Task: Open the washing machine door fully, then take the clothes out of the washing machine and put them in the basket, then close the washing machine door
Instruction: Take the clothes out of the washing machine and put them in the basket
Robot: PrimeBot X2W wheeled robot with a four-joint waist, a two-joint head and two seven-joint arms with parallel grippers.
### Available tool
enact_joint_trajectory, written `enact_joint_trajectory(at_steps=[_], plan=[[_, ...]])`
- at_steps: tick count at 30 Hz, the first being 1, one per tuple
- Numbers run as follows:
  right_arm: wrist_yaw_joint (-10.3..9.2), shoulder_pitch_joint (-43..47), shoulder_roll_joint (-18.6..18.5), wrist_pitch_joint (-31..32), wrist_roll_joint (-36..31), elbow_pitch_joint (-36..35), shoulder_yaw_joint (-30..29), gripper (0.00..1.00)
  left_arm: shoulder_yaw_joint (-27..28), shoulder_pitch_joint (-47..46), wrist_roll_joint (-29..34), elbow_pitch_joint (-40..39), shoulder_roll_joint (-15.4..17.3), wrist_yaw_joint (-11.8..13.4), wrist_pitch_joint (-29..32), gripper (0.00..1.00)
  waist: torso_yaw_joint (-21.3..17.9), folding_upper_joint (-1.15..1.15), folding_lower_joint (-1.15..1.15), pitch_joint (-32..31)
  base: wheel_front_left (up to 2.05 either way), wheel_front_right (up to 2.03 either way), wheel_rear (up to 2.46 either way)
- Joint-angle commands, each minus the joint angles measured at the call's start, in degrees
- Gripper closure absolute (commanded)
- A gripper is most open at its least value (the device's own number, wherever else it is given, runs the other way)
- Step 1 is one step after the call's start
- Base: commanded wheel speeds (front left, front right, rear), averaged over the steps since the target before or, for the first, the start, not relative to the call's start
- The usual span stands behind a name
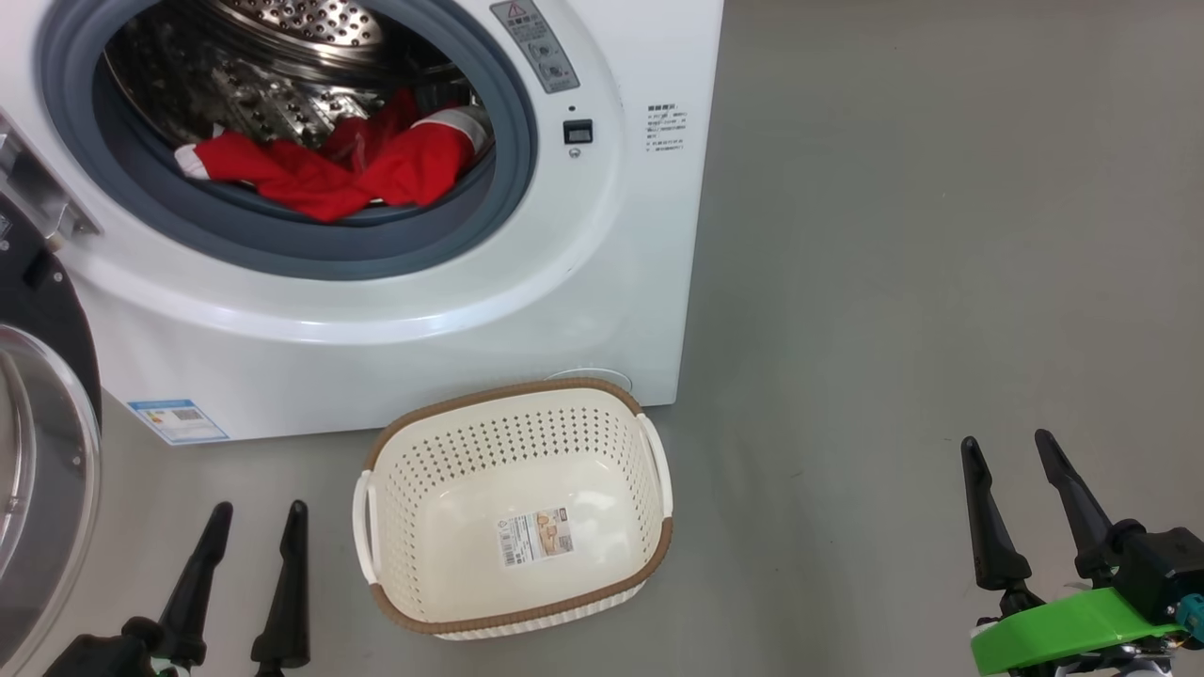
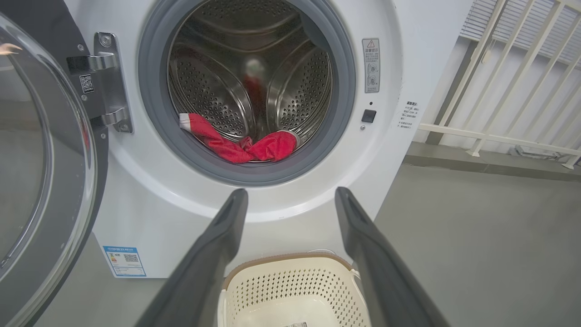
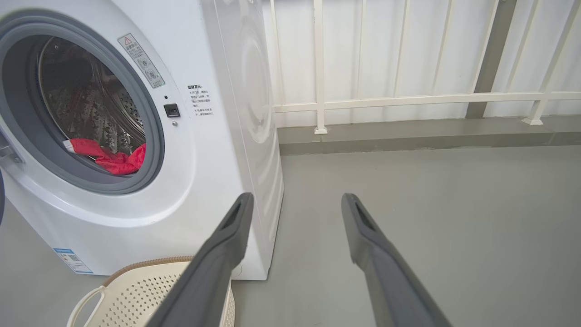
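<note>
Clothes [image 1: 348, 169] lie ahead of and a little above the left gripper [image 1: 261, 512], past the basket [image 1: 513, 390] just beside its fingers. They form a red heap stretched crosswise on the drum's front lip inside the washing machine [image 1: 423, 310]. Both grippers stand spread and empty; the right gripper [image 1: 1006, 442] sits well off to the side, aimed past the machine's flank, so the left arm looks the nearer.

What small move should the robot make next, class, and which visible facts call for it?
Probably reach the left gripper forward into the drum toward the red clothes. The washing machine door stands swung open, the clothes lie at the drum's front lip, the basket is empty, and that open gripper points at the opening.
</note>
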Motion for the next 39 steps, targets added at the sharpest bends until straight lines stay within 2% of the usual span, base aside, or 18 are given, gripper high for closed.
enact_joint_trajectory(at_steps=[1, 27, 39], plan=[[0.36, -0.49, -0.35, -0.52, -0.47, -1.42, 1.31, 0.00, 1.79, -2.32, -0.15, -1.16, 0.99, 0.09, -0.29, 0.00, 0.11, 0.00, 0.00, 0.11, 0.19, -0.19, 0.00], [0.36, -1.19, -0.11, -0.52, -0.53, -1.27, 1.98, 0.00, 2.89, -3.68, -1.23, -0.64, 0.73, 0.09, -0.29, 0.00, 0.48, 0.00, 0.00, 0.94, 0.92, -0.92, 0.00], [0.36, -1.06, -0.04, -0.52, -0.41, -0.96, 2.44, 0.00, 2.22, -3.74, -0.07, 0.44, 0.80, 0.09, -0.29, 0.00, 0.98, 0.00, 0.00, 0.97, 0.10, -0.10, 0.00]])
